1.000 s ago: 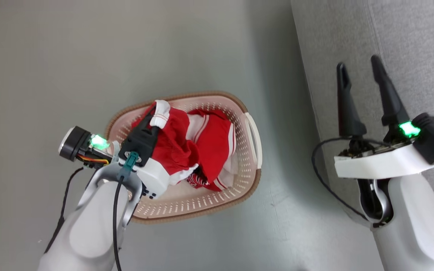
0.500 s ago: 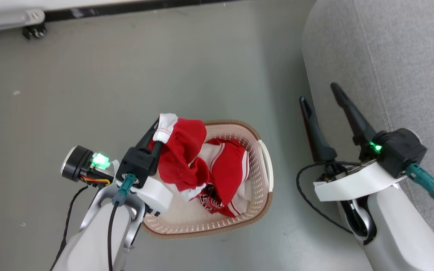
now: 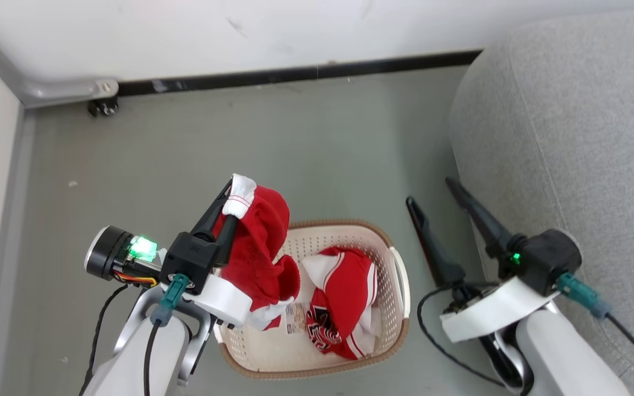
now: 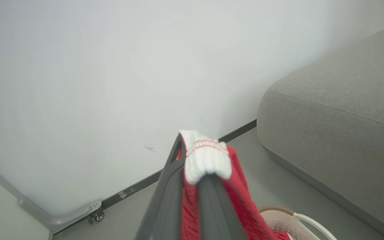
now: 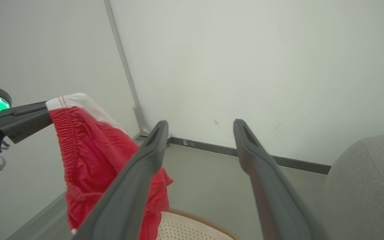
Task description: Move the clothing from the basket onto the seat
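My left gripper [image 3: 231, 198] is shut on the white band of a red garment [image 3: 256, 247], which hangs from the fingertips above the left end of the basket [image 3: 399, 330]. From the left wrist I see that white band [image 4: 206, 156] pinched between the dark fingers. A second red garment with dark lettering [image 3: 344, 300] lies inside the basket beside a paper label. My right gripper [image 3: 430, 191] stands open and empty between the basket and the grey seat [image 3: 570, 137]. The hanging red garment [image 5: 92, 150] also appears left of the right gripper [image 5: 198, 125] in its wrist view.
A white wall with a dark baseboard [image 3: 295, 71] runs behind the basket. A metal bracket with a small caster [image 3: 99, 104] sits at the back left corner. Grey floor [image 3: 295, 143] lies between wall, basket and seat.
The head camera has tilted up, bringing wall and baseboard into view. The left gripper has lifted the red garment higher, clear of the other garment in the basket. The right gripper stays open.
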